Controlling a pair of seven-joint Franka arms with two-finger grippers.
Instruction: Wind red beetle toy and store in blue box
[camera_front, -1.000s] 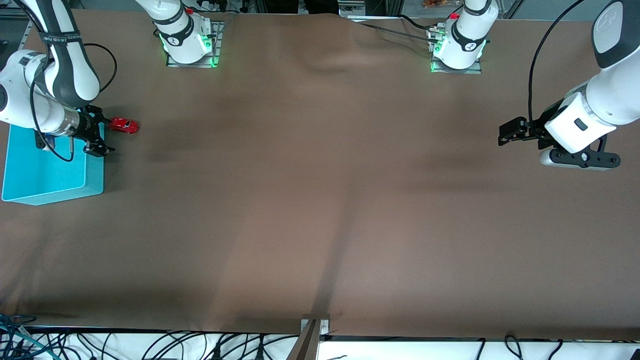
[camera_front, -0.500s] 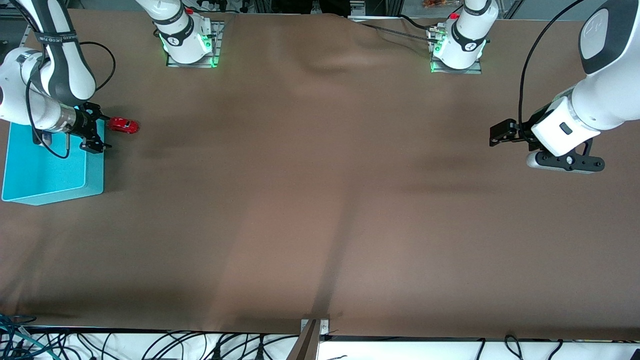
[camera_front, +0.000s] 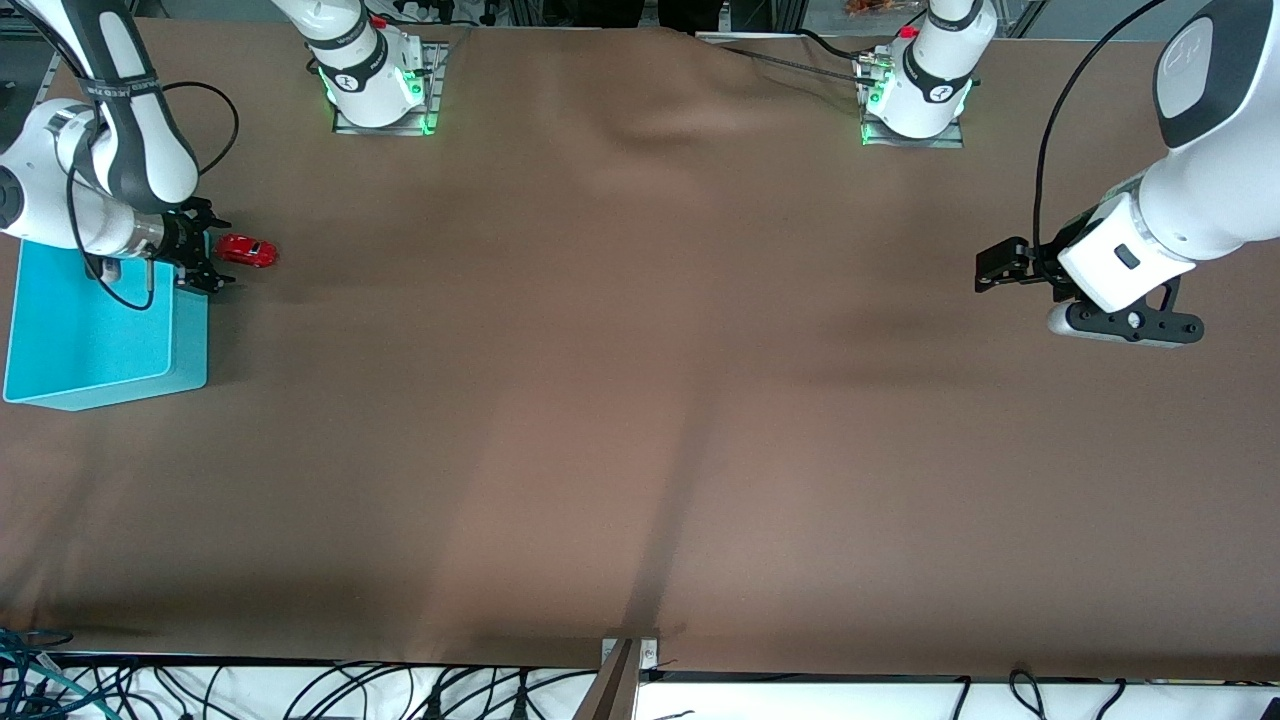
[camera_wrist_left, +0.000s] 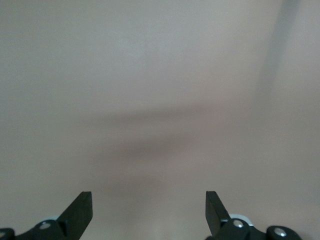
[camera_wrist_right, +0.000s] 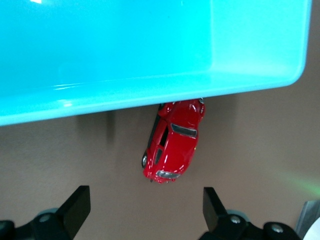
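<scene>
Right gripper (camera_front: 205, 255) is hanging spread beside the red beetle toy (camera_front: 247, 250), risking nudging it against the blue box (camera_front: 190, 340); left gripper (camera_front: 995, 268) is waiting, spread too

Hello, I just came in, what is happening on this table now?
The right gripper hangs open over the corner of the blue box, right beside the red beetle toy. The toy is not held: it sits on the table next to the box, not in it, and the right wrist view shows it between the open fingers. The left gripper is open too and waits over bare table at its own end.
</scene>
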